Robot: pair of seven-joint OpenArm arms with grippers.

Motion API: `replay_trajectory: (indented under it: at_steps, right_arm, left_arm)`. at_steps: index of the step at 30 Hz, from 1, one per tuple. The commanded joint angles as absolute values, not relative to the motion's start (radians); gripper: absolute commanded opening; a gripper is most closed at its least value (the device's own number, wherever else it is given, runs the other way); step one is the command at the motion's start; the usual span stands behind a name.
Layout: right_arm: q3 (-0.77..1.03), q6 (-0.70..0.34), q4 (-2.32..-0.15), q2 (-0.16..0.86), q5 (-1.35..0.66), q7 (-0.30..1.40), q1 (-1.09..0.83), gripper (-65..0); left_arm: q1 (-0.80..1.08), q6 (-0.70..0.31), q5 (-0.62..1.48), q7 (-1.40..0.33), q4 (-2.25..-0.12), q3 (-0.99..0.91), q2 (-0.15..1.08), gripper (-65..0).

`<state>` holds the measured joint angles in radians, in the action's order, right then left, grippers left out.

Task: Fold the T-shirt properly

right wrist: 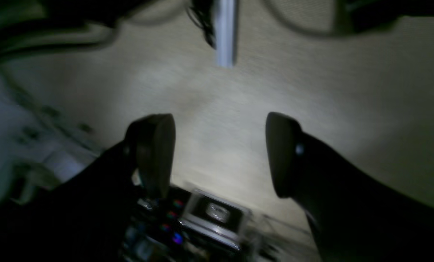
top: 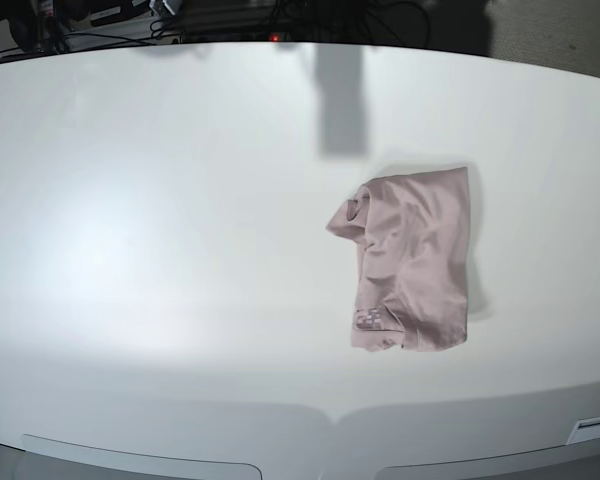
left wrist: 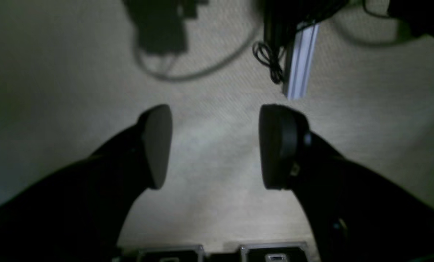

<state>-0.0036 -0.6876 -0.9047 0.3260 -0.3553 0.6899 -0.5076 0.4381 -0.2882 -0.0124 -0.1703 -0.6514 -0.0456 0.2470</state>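
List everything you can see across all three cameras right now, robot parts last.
T-shirt: one, dusty pink, crumpled into a rough block right of centre on the table in the base view, nothing touching it.
Table: one, white, fills the base view.
Floor: beige, under both wrist cameras.
Metal rail: one, silver, upper part of both wrist views.
Cables: black, a coiled bundle beside the rail, loops across the floor.
Cases: two clear-edged ones at the bottom of the left wrist view.
Left gripper: one, black, jaws open, nothing between them, over the floor.
Right gripper: one, black, jaws open, nothing between them, over the floor.
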Motion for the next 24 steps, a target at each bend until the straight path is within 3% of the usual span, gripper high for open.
replay_trajectory:
  at_steps: [1, 7, 15, 24]
  right_arm:
    - [-0.029, -0.698, -0.876, 0.336, -0.335, 0.667, -0.496, -26.0]
    - [-0.152, -0.649, -0.725, 0.334, -0.291, 0.483, -0.405, -26.0]
    - [-0.166, -0.631, -0.709, 0.329, -0.291, 0.440, -0.374, -26.0]
    - [-0.166, -0.632, -0.709, 0.327, -0.291, 0.438, -0.369, -26.0]
  left_arm:
    - [0.443, -0.288, -0.033, -0.161, -0.634, -0.035, 0.258, -28.1]
    - [0.384, -0.285, -0.105, -0.167, -0.561, 0.085, 0.245, -28.1]
    - [0.344, -0.240, -0.105, -0.155, -0.558, 0.159, 0.220, -28.1]
    - [0.295, -0.240, -0.105, -0.254, -0.559, 0.159, 0.216, -28.1]
